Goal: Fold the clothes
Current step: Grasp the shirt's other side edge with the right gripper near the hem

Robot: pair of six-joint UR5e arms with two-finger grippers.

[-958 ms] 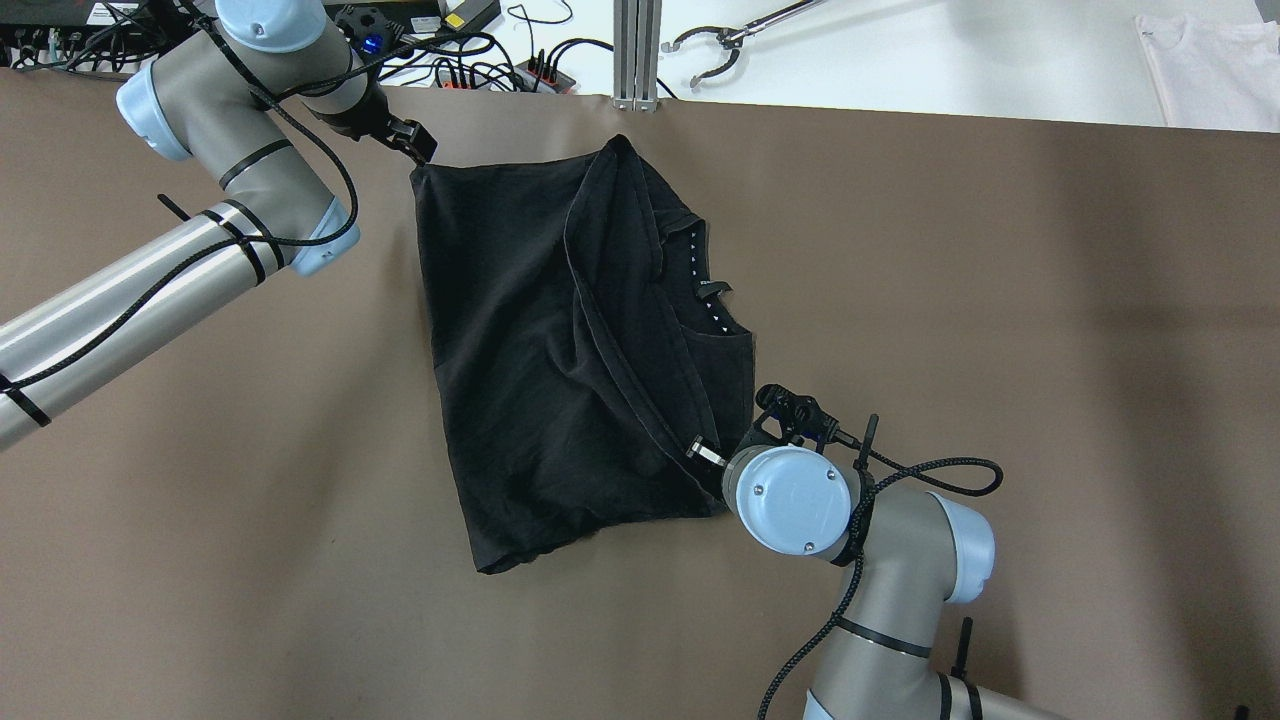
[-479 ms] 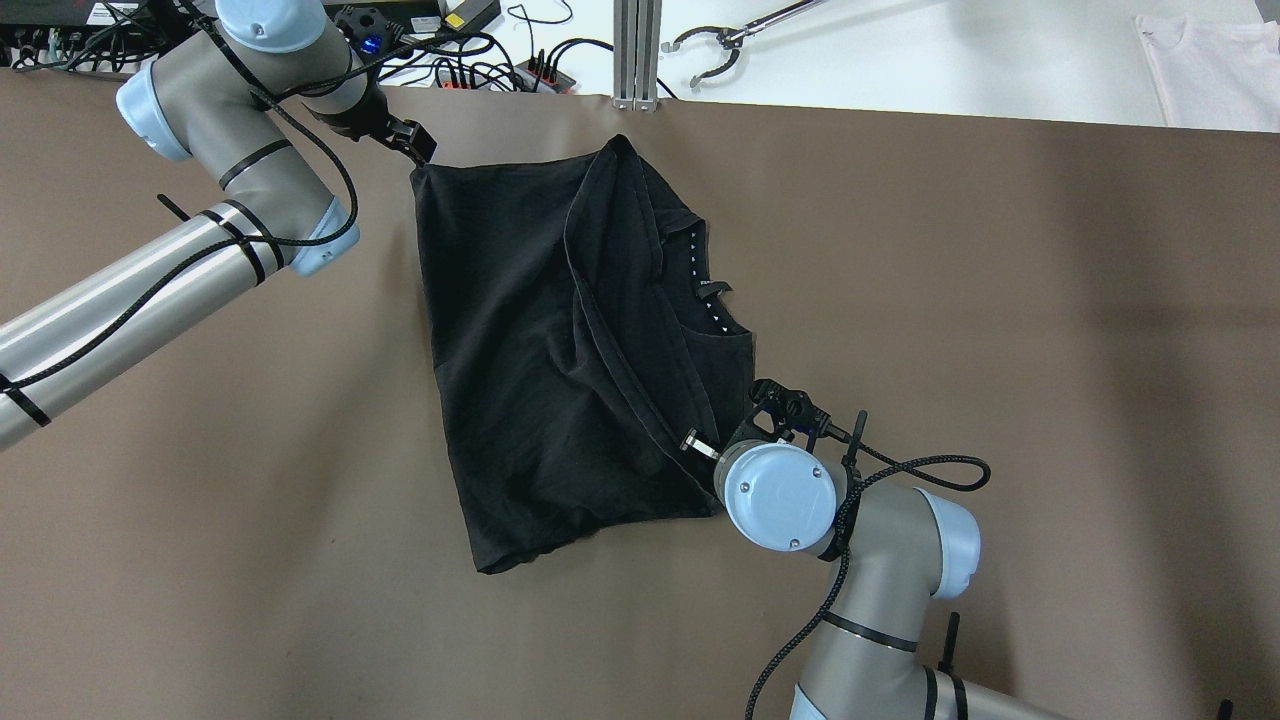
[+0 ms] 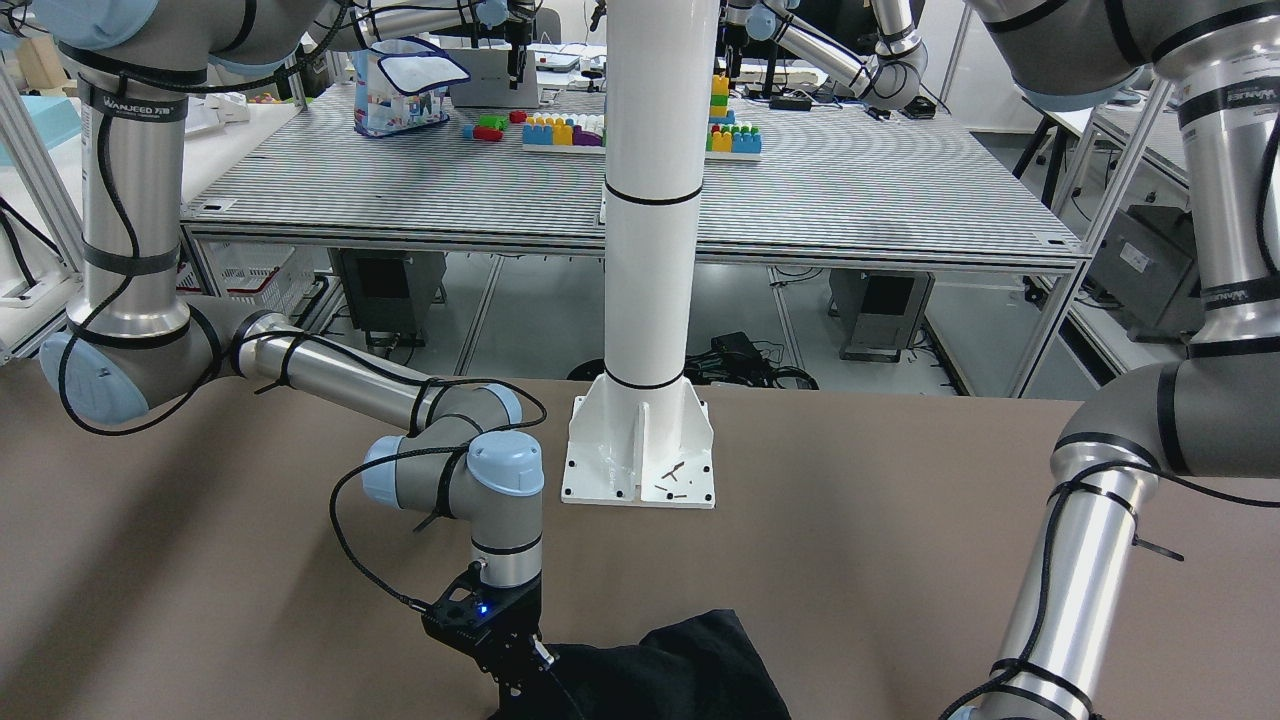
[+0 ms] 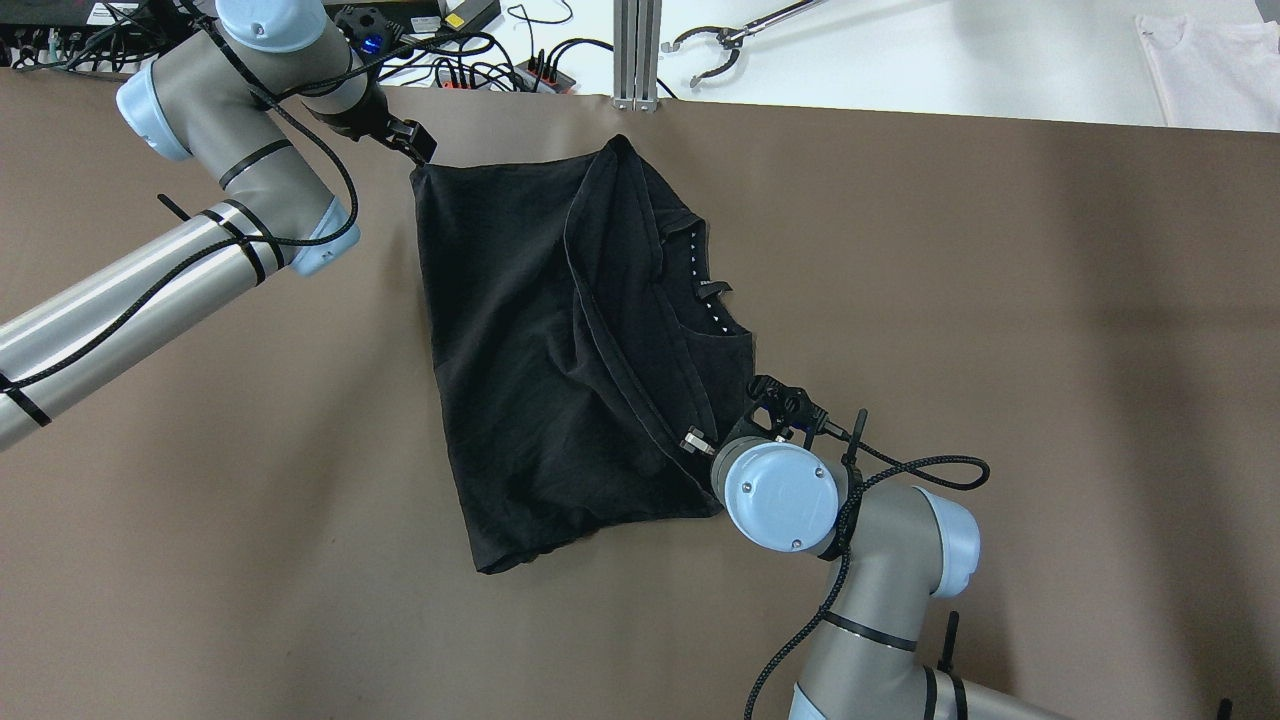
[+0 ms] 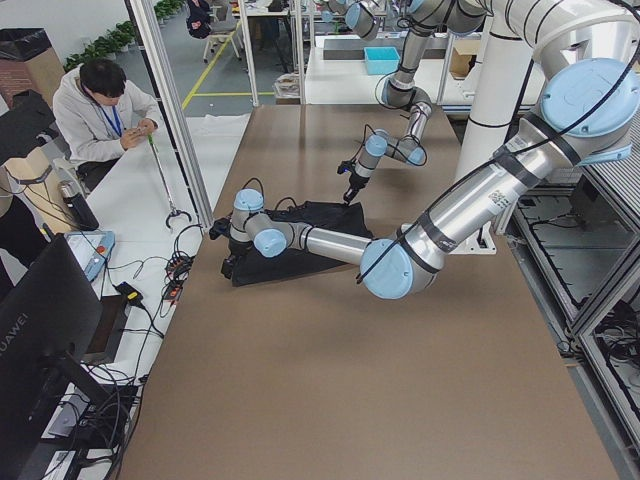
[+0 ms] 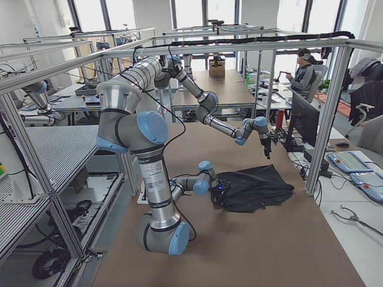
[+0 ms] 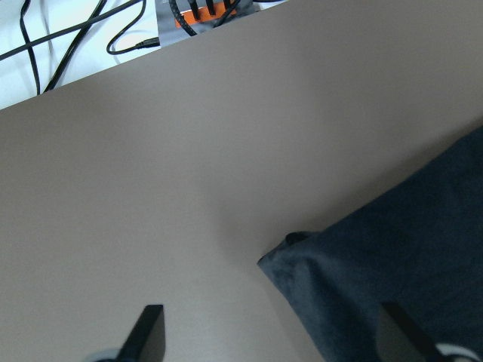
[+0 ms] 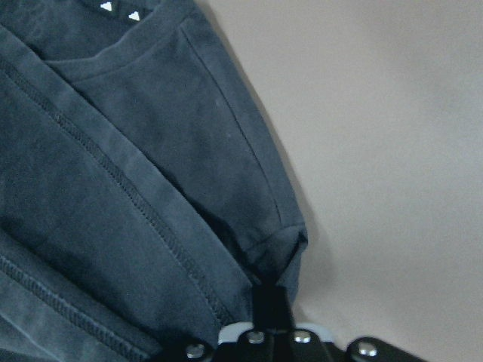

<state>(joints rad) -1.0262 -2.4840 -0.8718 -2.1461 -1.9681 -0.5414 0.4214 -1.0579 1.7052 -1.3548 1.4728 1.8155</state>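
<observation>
The black garment (image 4: pixel 560 350) lies partly folded on the brown table (image 4: pixel 1000 300), a stitched hem running across it. My left gripper (image 4: pixel 418 150) is at the garment's far left corner. In the left wrist view its fingers (image 7: pixel 149 332) stand wide apart, open, with the corner (image 7: pixel 290 249) on the table between them. My right gripper (image 8: pixel 268 302) is at the garment's near right edge, shut on the cloth by a folded corner (image 8: pixel 290 241). It also shows in the front-facing view (image 3: pixel 515 665), at the garment's upper left edge there.
The white pillar's base plate (image 3: pixel 638 450) stands at the table's robot side. Beyond the far edge are cables and a power strip (image 4: pixel 450 60), a grabber tool (image 4: pixel 715 45) and a white cloth (image 4: pixel 1210 60). A person (image 5: pixel 100 110) sits by that edge.
My right arm has shifted slightly left and further onto the garment's edge. The left arm and the garment's far corner have not moved.
</observation>
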